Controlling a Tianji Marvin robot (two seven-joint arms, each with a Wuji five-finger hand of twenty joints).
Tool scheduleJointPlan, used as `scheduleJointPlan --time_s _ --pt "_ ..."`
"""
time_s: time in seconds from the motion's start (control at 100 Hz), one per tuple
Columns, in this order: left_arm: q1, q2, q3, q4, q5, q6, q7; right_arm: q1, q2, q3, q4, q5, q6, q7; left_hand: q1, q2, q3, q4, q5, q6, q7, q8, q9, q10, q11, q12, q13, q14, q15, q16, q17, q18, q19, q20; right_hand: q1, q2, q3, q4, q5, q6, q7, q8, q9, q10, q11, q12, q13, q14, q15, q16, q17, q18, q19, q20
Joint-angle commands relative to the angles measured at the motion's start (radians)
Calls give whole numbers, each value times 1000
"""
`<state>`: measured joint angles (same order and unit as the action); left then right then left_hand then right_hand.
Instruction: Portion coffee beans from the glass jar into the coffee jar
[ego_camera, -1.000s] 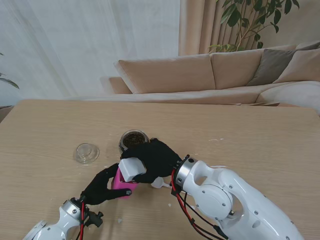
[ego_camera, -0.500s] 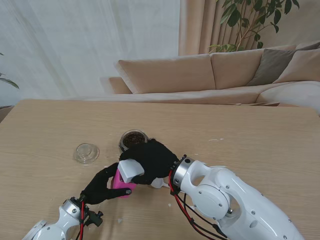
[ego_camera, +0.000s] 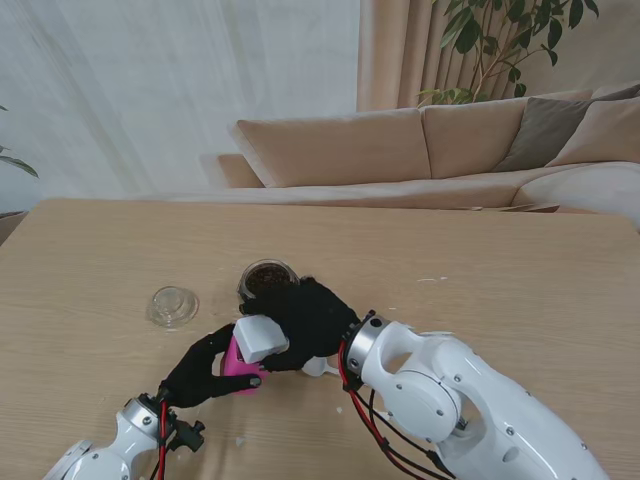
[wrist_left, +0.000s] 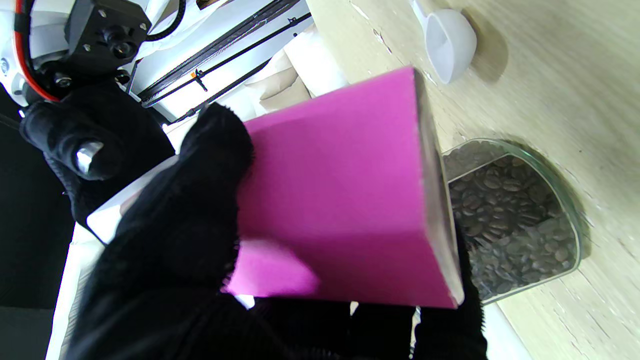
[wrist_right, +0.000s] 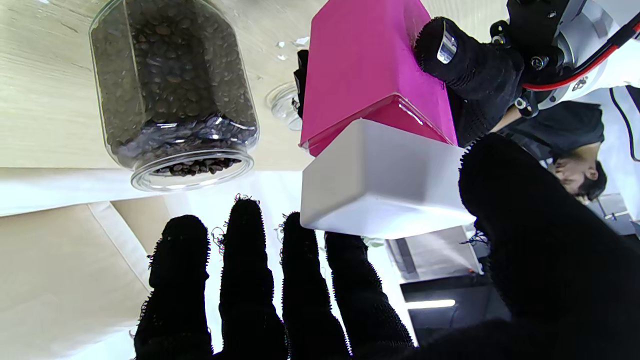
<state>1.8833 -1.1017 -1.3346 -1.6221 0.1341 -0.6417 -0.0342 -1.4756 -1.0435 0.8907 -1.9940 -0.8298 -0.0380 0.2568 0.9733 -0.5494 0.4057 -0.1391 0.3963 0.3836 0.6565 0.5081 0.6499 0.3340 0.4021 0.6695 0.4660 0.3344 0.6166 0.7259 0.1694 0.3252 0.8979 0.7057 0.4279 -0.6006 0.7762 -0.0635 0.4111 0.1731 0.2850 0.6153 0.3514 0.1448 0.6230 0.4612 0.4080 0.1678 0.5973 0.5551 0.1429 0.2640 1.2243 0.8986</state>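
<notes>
Hidden and cut-off parts

The black-gloved right hand (ego_camera: 305, 322) covers part of the pink square coffee jar's white lid and the white plastic scoop (ego_camera: 318, 367); the clear glass jar of beans (wrist_left: 510, 220) is half hidden behind the pink jar.

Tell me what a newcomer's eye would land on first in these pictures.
The bright pink coffee jar with its white lid stands out first, near the table's near edge, gripped by the black-gloved left hand while the right hand reaches over the lid. Next comes the open glass jar of dark coffee beans just beyond them. To its left lies a clear glass lid; a white scoop lies beside the right hand.
</notes>
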Motion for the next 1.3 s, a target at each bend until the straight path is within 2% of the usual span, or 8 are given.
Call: scheduleJointPlan --time_s 0.0,0.29,0.44,0.71,0.86,1.0,1.15,1.29 --pt "4 -6 -1 -6 -2 -5 -13 -16 0 5 -18 -6 5 10 144 146 107 47 51 -147 147 41 58 -91 85 40 1 -11 10 11 -1 2 18 9 -25 8 -10 6 -35 -9 -36 -26 -27 12 -27 -34 -28 30 -40 -29 -16 -3 -5 17" --pt "2 -6 0 -4 -3 -7 -15 -40 0 34 -41 -20 2 8 144 146 106 46 52 -147 147 41 58 -92 84 40 1 -12 10 11 0 1 18 9 105 11 102 64 -29 -111 5 -29 2 -47 -63 -79 -19 25 -90 -54 -25 4 -29 11" --pt "1 -6 0 -3 -4 -9 -15 -35 -2 25 -36 -16 21 2 144 146 106 46 51 -147 147 41 59 -92 84 40 2 -13 10 11 0 2 18 8 71 -3 109 50 77 -38 83 -22 119 -20 37 -16 30 24 -32 -22 5 11 -13 21" --pt "1 -6 0 -3 -6 -10 -16 -25 -5 9 -25 -1 63 -3 144 146 106 46 52 -147 148 41 59 -92 84 41 2 -12 10 11 -1 2 18 8 33 -14 101 26 172 -46 309 131 296 -25 207 123 144 34 71 21 72 37 59 35" --pt "1 -6 0 -3 -6 -8 -16 -24 -7 3 -26 -2 84 -5 142 146 106 46 52 -148 148 41 57 -93 84 40 1 -13 9 11 -1 1 17 8 -52 -10 48 1 156 -40 365 176 296 -26 255 166 150 40 96 33 82 36 85 37" --pt "1 -6 0 -4 -6 -8 -16 -30 -5 7 -34 -6 89 0 142 147 107 46 51 -148 147 41 57 -93 84 40 2 -12 10 11 -2 1 16 8 -129 52 -86 -5 80 17 257 115 187 13 171 129 73 56 53 20 46 31 71 32" --pt "1 -6 0 -4 -6 -7 -16 -55 -5 29 -51 -9 78 -4 141 146 107 46 51 -148 147 41 56 -92 85 40 2 -13 9 11 -1 1 17 8 -157 69 -123 -1 19 54 23 -38 86 54 -16 -33 6 72 -94 -59 -5 45 -5 9" --pt "0 -6 0 -4 -7 -5 -17 -93 -6 66 -73 -18 53 -21 141 146 108 46 51 -149 147 41 56 -93 85 39 2 -13 9 11 -1 1 17 8 -107 83 -134 4 -6 -42 -40 -78 73 16 -101 -131 -9 67 -172 -100 -34 51 -75 -16"
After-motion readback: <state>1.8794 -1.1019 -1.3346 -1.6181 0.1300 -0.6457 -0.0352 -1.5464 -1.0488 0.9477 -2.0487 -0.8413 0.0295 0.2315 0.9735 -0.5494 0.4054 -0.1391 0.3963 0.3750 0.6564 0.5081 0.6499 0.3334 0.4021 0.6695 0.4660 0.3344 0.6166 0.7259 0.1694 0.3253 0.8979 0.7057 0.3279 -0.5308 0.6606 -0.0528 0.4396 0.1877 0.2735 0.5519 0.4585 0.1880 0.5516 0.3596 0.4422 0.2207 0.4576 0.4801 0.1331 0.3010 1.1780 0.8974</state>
